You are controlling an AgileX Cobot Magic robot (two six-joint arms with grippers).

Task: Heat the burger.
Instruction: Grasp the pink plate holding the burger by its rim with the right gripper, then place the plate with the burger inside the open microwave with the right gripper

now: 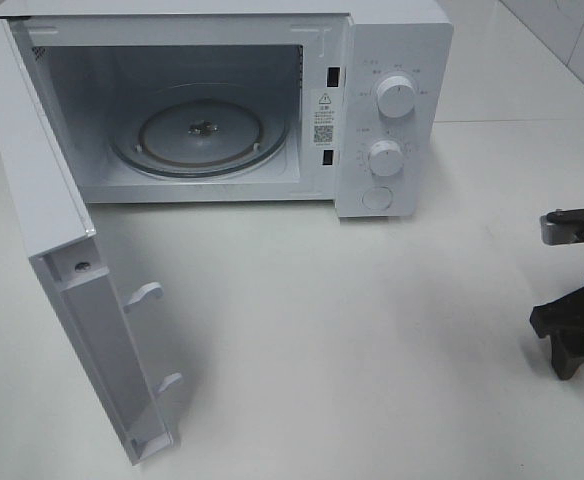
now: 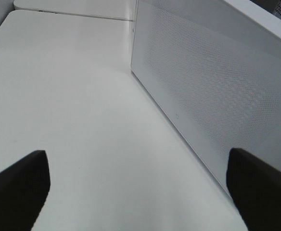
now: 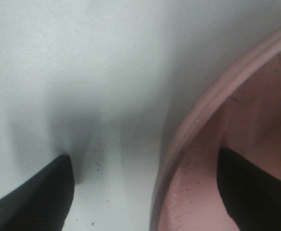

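Open microwave (image 1: 392, 60) on the surface (image 1: 352, 330), door (image 1: 42, 200) swung wide. The left tool (image 2: 136, 159) is spread, nothing between its fingers, beside a perforated microwave panel. The right tool (image 3: 145, 159) is spread, straddling the pink plate (image 3: 205, 103) rim. Cannot tell where the burger is.

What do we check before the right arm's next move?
1. Is the door open: ok, swung wide.
2. Is the turntable free: ok, nothing on it.
3. Is the right gripper open: ok, one finger on each side of the plate rim.
4. Is the burger on the plate: cannot tell, no view shows it.
5. Is the left gripper open and empty: ok.
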